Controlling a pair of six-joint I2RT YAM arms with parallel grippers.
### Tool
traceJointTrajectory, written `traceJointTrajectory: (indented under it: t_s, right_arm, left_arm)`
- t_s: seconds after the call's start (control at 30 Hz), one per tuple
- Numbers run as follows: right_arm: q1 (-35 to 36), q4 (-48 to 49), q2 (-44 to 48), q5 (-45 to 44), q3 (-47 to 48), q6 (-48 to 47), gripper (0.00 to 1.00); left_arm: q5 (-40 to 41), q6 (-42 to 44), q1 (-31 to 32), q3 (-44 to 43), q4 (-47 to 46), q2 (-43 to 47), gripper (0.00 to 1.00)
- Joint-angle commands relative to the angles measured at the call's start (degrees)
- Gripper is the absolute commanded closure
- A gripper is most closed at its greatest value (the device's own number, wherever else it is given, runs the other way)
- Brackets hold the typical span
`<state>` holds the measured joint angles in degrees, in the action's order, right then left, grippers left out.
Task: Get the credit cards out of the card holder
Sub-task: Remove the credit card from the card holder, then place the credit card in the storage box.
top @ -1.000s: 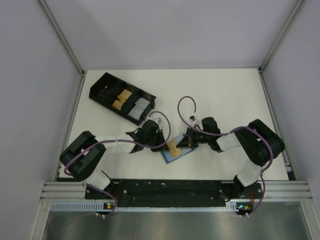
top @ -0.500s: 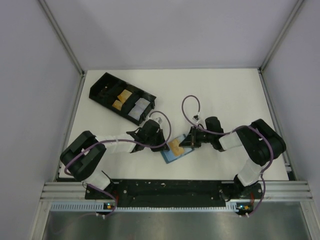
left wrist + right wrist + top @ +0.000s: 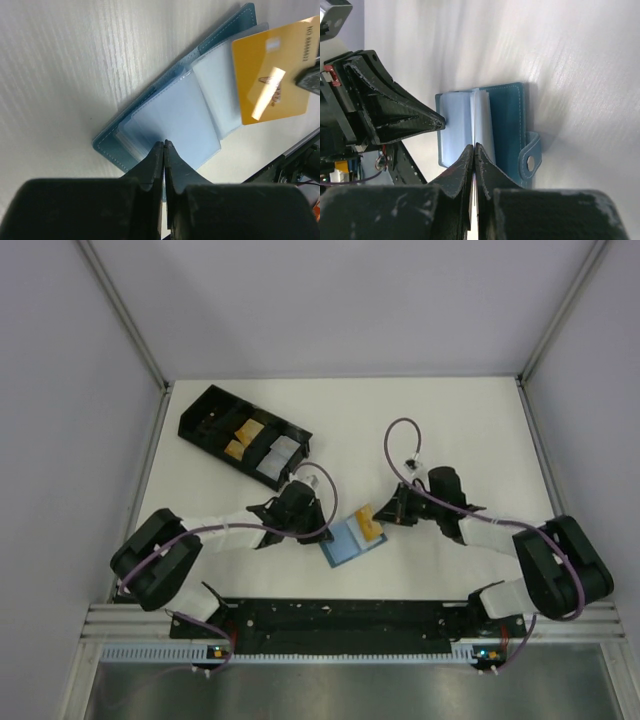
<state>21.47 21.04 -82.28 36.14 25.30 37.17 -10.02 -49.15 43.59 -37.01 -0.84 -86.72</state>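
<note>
The blue card holder lies open on the white table between my two grippers. My left gripper is shut, with its tips pressed on the holder's pale blue inner panel. My right gripper is shut on a yellow credit card and holds it just clear of the holder's far right corner. In the left wrist view the yellow card hangs free above the table. In the right wrist view the holder and its tab lie below my shut right gripper, and the card is edge-on between the fingers.
A black compartmented tray stands at the back left, with yellow cards and a grey card in it. Enclosure walls and metal posts bound the table. A metal rail runs along the near edge.
My right gripper has pulled back to the right and slightly away, drawing the yellow card out of the holder. My left gripper has stayed on the holder.
</note>
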Motion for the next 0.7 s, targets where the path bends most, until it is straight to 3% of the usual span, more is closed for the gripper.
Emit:
traceJointTrajectory:
  t_s: [0.0,0.13,0.2,0.37,0.47,0.67]
  right_arm:
    - [-0.56,-8.02,7.99,-3.44,3.26,-4.82,1.0]
    - [-0.56,-8.29,13.01,-1.96,3.44,-2.81,1.0]
    - [-0.64,-7.24,15.39,-0.81,3.44,-1.05,1.0]
    - [-0.56,1.96,19.17,2.88,1.34,7.19,1.0]
    - [-0.56,10.75,20.32,4.72,-0.86,14.32,1.0]
    - [0.85,17.8,21.11,7.27,-1.04,20.31,1.0]
  left_arm:
    - [1.5,0.37,-0.35,2.82,-3.27,6.46,0.91]
    - [1.58,-0.95,-0.97,5.63,-8.64,13.49,0.75]
    - [1.93,-1.56,-1.14,7.12,-12.15,16.91,0.62]
    - [1.59,-3.06,-1.32,10.82,-19.62,23.95,0.34]
    - [-0.61,-3.85,-1.32,12.75,-25.42,26.33,0.33]
    - [-5.44,-6.14,-1.23,14.96,-37.99,25.99,0.32]
